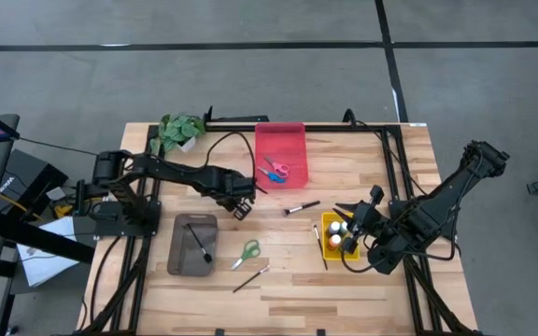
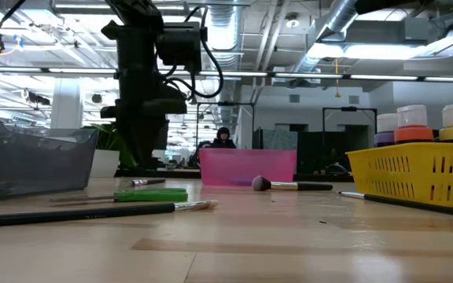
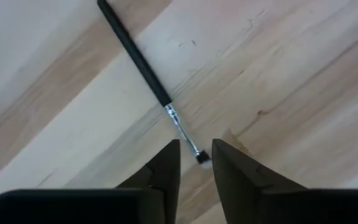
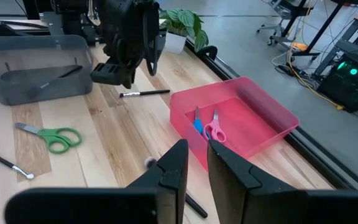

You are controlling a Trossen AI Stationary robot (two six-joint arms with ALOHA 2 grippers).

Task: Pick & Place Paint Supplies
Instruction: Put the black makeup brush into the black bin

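A thin dark-handled brush [image 3: 143, 67] lies flat on the wooden table [image 1: 344, 289], also visible as the brush [image 4: 145, 93] beside the red tray. My left gripper [image 3: 196, 163] points down over its silver bristle end, fingers a narrow gap apart on either side of the tip, touching nothing that I can see. My right gripper [image 4: 197, 163] hovers narrowly open over the yellow tray [image 1: 326, 220] of paint bottles [image 2: 412, 120], holding nothing. Green scissors [image 1: 246, 252], a brush [image 1: 250, 277] and a round-headed brush [image 1: 302, 207] lie on the table.
The red tray [image 1: 292, 135] holds pink and blue scissors [image 4: 207, 127]. A grey tray [image 1: 180, 266] with one brush stands at the near left. A potted plant [image 1: 180, 131] is at the far left. Another brush [image 1: 323, 247] lies beside the yellow tray.
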